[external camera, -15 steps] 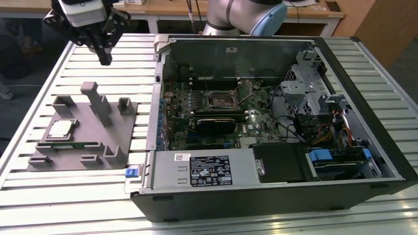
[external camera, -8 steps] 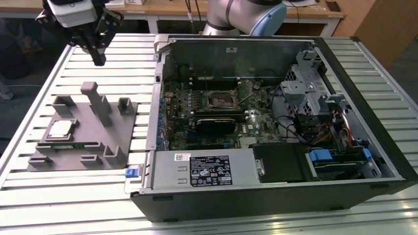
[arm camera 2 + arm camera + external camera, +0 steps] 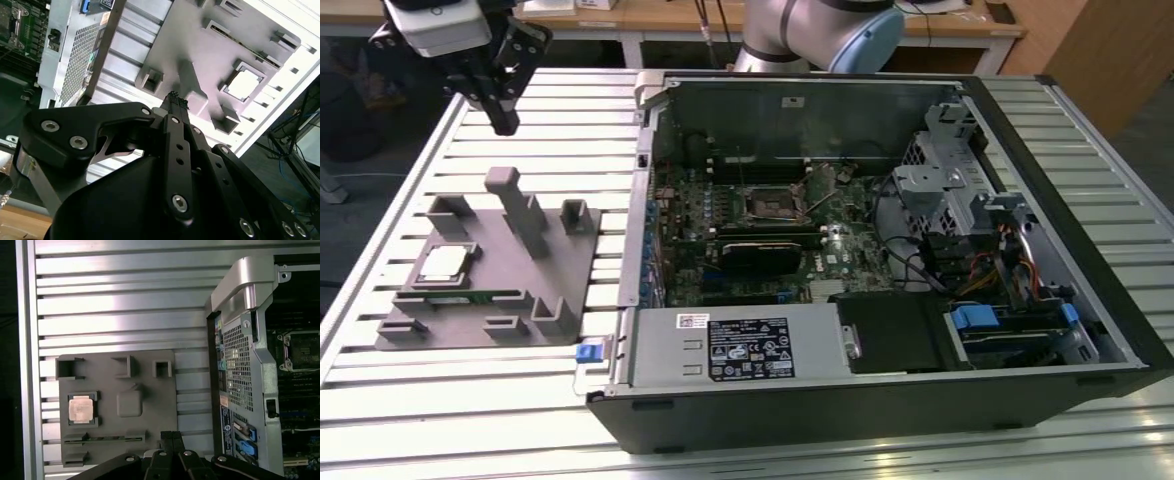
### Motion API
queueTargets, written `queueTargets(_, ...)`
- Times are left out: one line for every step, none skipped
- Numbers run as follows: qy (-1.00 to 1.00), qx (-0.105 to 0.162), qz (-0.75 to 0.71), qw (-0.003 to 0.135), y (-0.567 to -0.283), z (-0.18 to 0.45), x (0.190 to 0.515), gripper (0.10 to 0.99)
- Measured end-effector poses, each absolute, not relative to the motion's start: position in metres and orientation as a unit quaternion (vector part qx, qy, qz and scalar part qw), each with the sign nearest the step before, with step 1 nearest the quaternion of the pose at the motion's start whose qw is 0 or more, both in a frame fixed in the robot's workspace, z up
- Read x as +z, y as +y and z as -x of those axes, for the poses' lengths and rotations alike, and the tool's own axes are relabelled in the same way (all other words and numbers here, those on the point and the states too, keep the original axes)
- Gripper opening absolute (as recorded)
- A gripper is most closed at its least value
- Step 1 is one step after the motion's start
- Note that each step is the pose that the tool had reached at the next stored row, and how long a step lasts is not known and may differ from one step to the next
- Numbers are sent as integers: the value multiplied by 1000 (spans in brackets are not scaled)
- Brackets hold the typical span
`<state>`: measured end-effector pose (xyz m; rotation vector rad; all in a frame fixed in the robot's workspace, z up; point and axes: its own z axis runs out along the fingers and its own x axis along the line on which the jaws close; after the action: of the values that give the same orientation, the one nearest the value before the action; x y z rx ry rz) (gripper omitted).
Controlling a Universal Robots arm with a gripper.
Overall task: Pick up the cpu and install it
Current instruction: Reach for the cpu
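Gripper (image 3: 503,122) points straight down, fingers together, well apart from cpu (image 3: 443,263).

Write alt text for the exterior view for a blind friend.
A robot gripper, fingers shut and empty, hangs above a slatted metal table. Near it a grey holder tray carries the cpu; to the exterior view's right lies an open computer case.

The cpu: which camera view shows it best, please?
The first wrist view. There the cpu is seen from straight above, its whole square top plain in a pocket of the tray. The exterior view shows the cpu at a slant. In the second wrist view the cpu glares white.
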<state>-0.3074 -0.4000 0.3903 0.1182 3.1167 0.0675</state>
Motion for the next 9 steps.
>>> queueTargets(999, 22, -38, 11, -400, 310, 390, 106)
queueTargets(999, 22, -38, 11, -400, 312, 390, 106)
queueTargets(999, 22, -38, 11, -400, 315, 390, 106)
queueTargets(999, 22, -38, 11, -400, 318, 390, 106)
queueTargets(999, 22, -38, 11, -400, 321, 390, 106)
queueTargets(999, 22, -38, 11, -400, 324, 390, 106)
queueTargets(999, 22, -38, 11, -400, 327, 390, 106)
queueTargets(999, 22, -38, 11, -400, 330, 390, 106)
queueTargets(999, 22, -38, 11, -400, 334, 390, 106)
